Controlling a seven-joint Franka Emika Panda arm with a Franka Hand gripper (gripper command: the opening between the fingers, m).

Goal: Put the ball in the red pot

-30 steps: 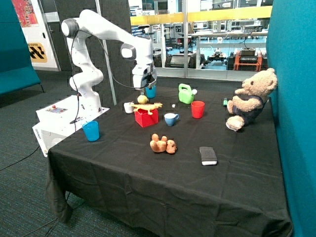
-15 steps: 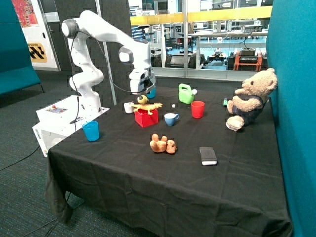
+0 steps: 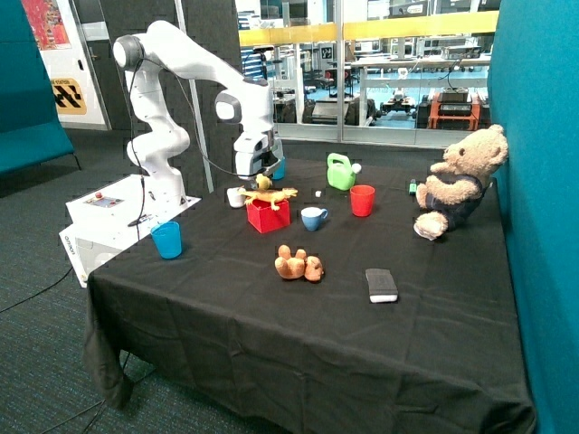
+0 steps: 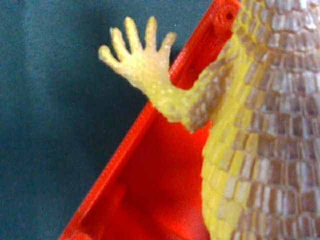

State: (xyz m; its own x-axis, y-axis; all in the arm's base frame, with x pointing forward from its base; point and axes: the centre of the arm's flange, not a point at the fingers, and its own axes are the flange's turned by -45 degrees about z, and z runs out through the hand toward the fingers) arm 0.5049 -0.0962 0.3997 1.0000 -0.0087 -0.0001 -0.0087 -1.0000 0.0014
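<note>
One small pale-yellow ball is showing right under the gripper, sitting just above the yellow toy lizard; whether the fingers are actually clamping it or sitting open around it, I can't tell from the outside view, and the wrist view isn't showing the ball or the fingers at all; the lizard is lying across the open top of the red pot, so the ball isn't down inside the pot.

Up close in the wrist view the lizard's scaly body is covering a good part of the pot's opening, one splayed foot is hanging out over the red rim above the dark tablecloth, and the bare red inside of the pot is showing beside the body.

Moving outward; a small white cup is sitting just beside the pot on the arm's side, a blue-and-white cup is just beside it on the other; a round red cup and a green watering can are standing further back; a tan plush toy is lying nearer the front edge with a dark sponge-like block near it; a blue cup is standing by the table's corner; a big teddy bear is sitting well apart against the teal wall.
</note>
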